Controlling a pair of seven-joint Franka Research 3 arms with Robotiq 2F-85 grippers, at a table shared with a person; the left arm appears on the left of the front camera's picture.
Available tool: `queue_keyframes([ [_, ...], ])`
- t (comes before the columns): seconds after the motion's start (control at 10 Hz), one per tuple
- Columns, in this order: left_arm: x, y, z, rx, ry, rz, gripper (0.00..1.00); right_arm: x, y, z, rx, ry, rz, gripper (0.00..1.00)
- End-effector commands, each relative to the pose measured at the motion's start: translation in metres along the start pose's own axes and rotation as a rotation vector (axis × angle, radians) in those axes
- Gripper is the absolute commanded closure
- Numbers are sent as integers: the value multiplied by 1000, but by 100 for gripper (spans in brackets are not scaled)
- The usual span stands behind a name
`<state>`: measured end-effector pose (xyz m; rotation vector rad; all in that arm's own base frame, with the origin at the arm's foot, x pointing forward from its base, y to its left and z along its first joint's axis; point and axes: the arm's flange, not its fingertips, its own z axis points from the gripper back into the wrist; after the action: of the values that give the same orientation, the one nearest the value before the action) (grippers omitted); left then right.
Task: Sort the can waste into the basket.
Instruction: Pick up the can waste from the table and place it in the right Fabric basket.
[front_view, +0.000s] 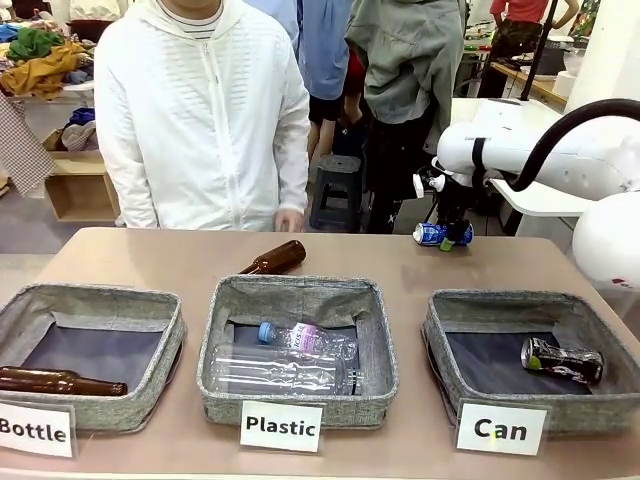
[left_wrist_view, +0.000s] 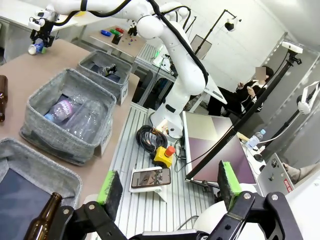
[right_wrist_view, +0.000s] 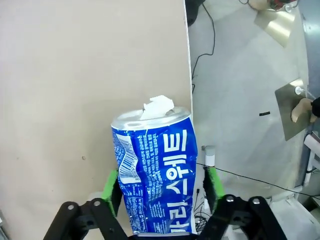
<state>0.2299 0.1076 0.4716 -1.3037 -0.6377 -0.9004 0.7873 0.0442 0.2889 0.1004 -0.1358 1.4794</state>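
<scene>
Blue can (right_wrist_view: 155, 175) with white letters sits between the green pads (right_wrist_view: 111, 186) of the right gripper (right_wrist_view: 162, 184), low in the wrist picture. One pad touches it, the other is just beside it; I cannot tell if they squeeze. Tan table (right_wrist_view: 75, 75) lies under it, grey floor (right_wrist_view: 240, 100) at right. At the front picture's lower right, the black can (front_view: 562, 361) lies in the Can basket (front_view: 450, 330). A brown bottle (front_view: 275, 258) lies at upper middle. The left gripper (left_wrist_view: 170, 192) holds its fingers wide apart.
</scene>
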Motion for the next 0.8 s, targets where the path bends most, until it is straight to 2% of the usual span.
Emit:
queue_keyframes([
  [0.0, 0, -2, 1, 2, -2, -5, 0, 5, -15, 9, 16, 0, -37, 75],
  [0.1, 0, -2, 1, 2, -2, -5, 0, 5, -13, 9, 12, -1, -34, 100],
  [0.3, 0, -2, 1, 2, -2, -5, 0, 4, -7, 16, -10, -1, -27, 100],
  [0.4, 0, -2, 1, 2, -2, -5, 0, 3, 3, 29, -29, 0, -32, 96],
  [0.5, 0, -2, 1, 2, -2, -5, 0, 3, 23, 52, -46, 5, -36, 100],
  [0.7, 0, -2, 1, 2, -2, -5, 0, 5, 109, 123, -12, 1, -6, 100],
])
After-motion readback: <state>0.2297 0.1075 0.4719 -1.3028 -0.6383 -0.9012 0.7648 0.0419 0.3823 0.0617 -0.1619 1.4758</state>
